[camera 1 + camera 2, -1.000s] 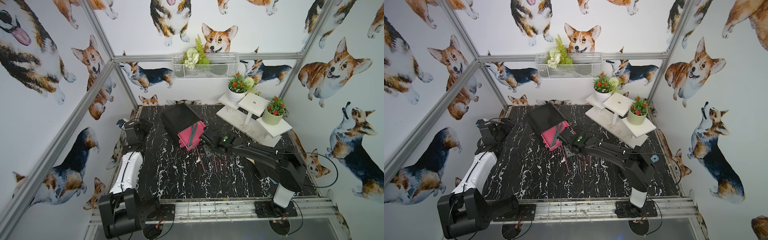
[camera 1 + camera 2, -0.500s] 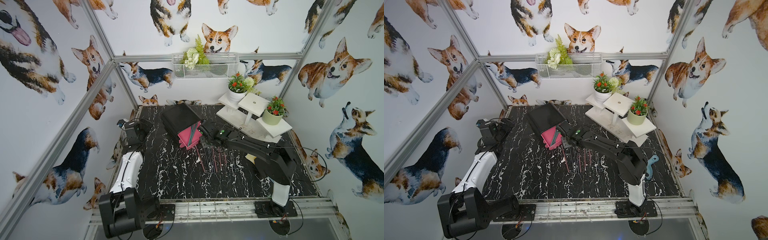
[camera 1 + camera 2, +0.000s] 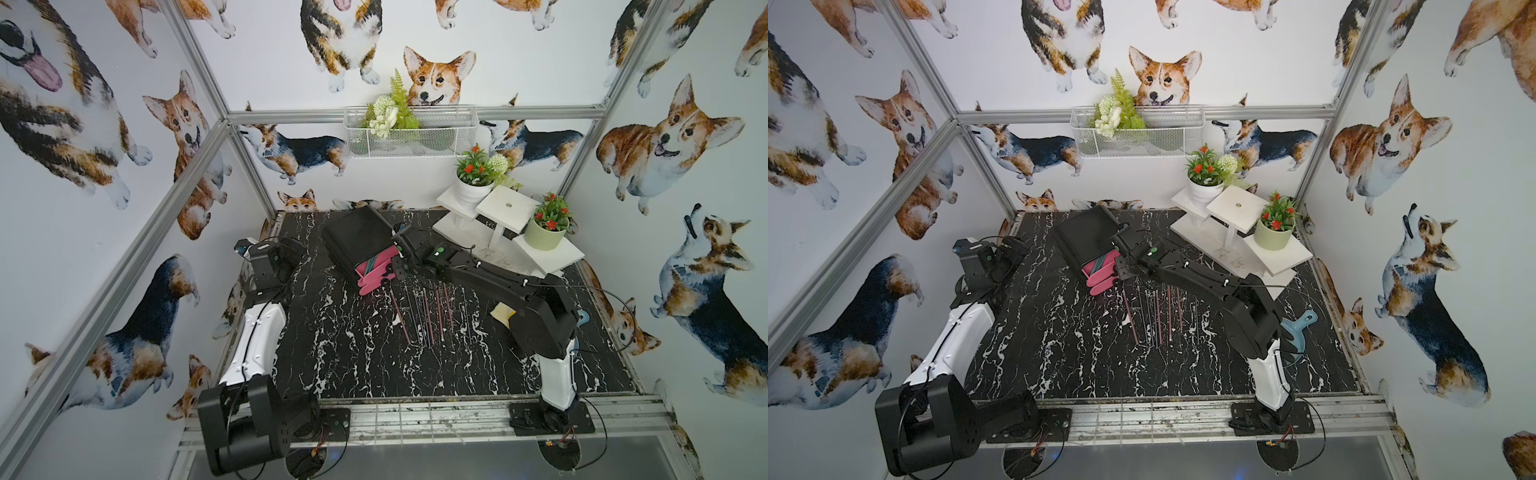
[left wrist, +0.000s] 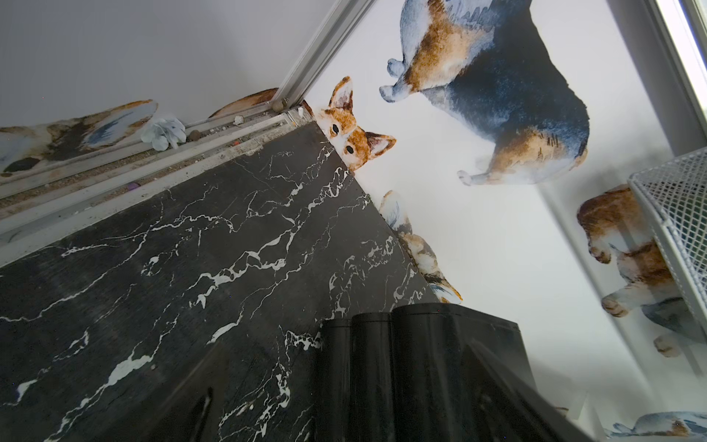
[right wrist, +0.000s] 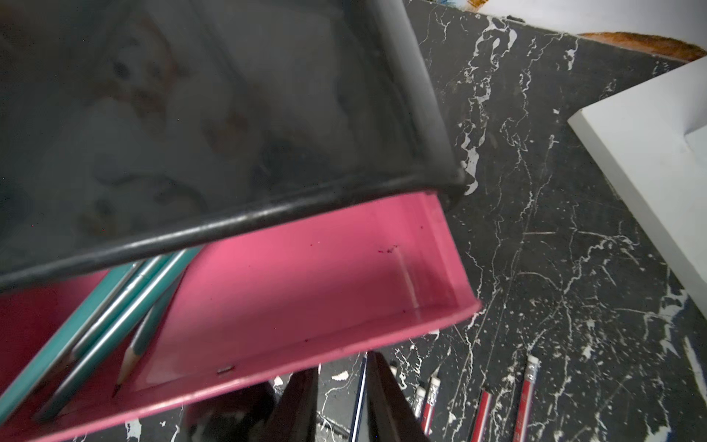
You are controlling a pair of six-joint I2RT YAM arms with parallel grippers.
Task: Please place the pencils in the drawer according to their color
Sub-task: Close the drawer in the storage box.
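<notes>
In a top view the right gripper [image 3: 390, 272] has left the loose pink and dark pencils [image 3: 427, 318] at frame centre for the black cabinet's open pink drawer [image 3: 365, 270]; probably it closes next. The left gripper [image 3: 291, 254], mid-left, stays spread. The right wrist view alone reveals fingers [image 5: 302, 398] slightly apart, empty, and four teal pencils [image 5: 114, 313] inside, lower left.

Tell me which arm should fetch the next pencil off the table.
Right, probably. The right claw hangs at the open drawer, right beside the pencils lying on the table. The left claw sits folded back at the table's left edge, farther from them.
</notes>
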